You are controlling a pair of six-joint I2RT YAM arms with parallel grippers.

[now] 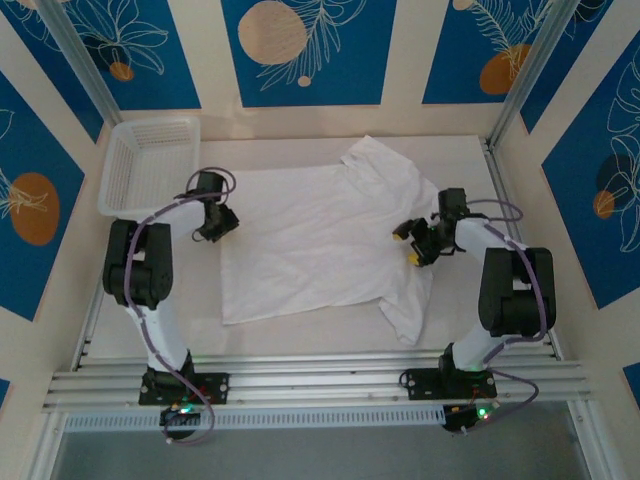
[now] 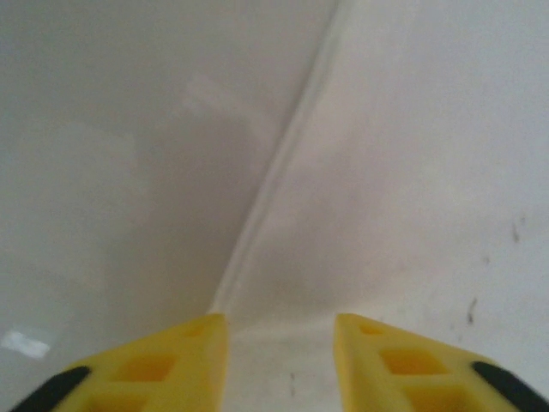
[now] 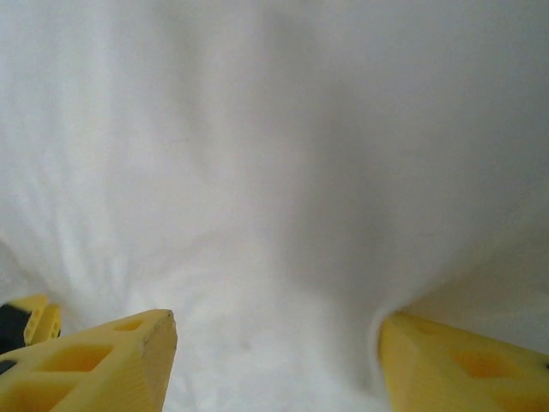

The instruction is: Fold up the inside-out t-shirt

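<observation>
While shirt (image 1: 320, 240) lies flat on bench (image 1: 300, 335), long axis runs left to right.
Left tool (image 1: 217, 224), jaws apart, straddles the hem edge; shirt extends rightward. Right tool (image 1: 408, 247), jaws wide apart, sits over the collar end, nothing clamped.

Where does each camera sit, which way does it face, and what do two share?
Top external: above and behind, looking down at t-shirt, basket, table; left arm and right arm show.
Left wrist: on left arm, facing the t-shirt's edge; left end effector fingers show.
Right wrist: on right arm, close over cloth; right end effector fingers show.
Shared: the t-shirt.
</observation>
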